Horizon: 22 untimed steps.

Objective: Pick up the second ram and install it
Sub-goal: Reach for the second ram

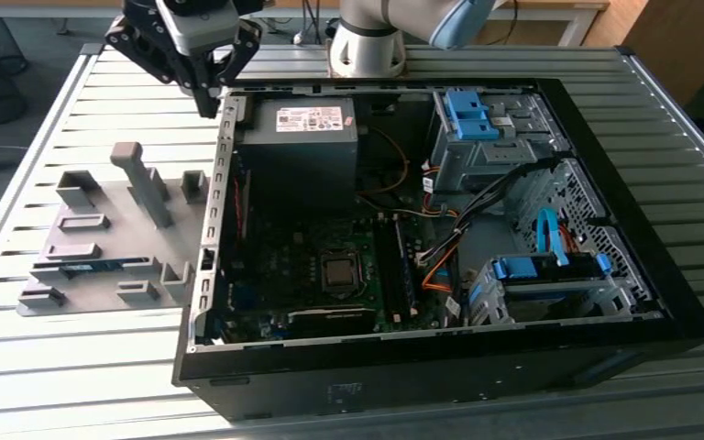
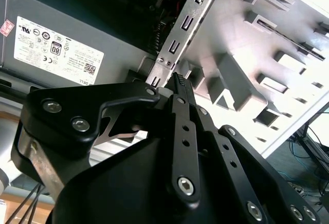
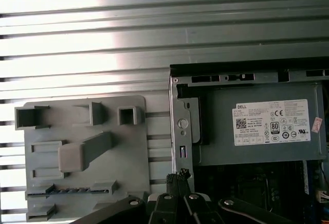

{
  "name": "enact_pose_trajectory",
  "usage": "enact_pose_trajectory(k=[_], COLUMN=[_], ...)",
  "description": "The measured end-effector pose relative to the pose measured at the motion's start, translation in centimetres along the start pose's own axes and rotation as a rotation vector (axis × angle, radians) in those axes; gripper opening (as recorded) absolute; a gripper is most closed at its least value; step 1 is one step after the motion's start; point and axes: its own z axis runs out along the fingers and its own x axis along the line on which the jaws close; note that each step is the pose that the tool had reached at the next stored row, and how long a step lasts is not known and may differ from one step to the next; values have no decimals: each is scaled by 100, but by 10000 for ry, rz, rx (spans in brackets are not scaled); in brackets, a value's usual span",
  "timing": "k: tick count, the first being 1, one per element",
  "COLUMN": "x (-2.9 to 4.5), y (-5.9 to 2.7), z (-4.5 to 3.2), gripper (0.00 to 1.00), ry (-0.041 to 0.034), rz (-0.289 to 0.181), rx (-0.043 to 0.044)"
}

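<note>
Gripper (image 1: pixel 212 103) hangs with its fingers pinched together on nothing, the tips hovering just above the metal edge of the open computer case (image 1: pixel 450 385), right by the grey power supply (image 1: pixel 309 137). Well away from it, on the grey holder tray (image 1: pixel 132 243) lying beside the case on the slatted table (image 1: pixel 34 385), the second ram (image 1: pixel 83 268) sits in its slot, untouched, with a tall grey post (image 1: pixel 144 183) standing between it and the gripper
</note>
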Motion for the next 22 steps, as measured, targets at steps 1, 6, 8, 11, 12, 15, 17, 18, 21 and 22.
enact_pose_trajectory(k=[1,6,8,11,12,15,17,18,21,22], x=[2,16,16,17,17,38,56,67,112,136], y=[0,-2,-2,-1,-2,-3,-5,-5,-9,-11], z=[0,6,6,6,6,6,6,6,9,10], gripper=[11,11,11,11,11,11,11,11,11,11], ry=[0,0,0,0,0,0,0,0,0,0], rz=[0,0,0,0,0,3,0,1,2,1], rx=[0,0,0,0,0,0,0,0,0,0])
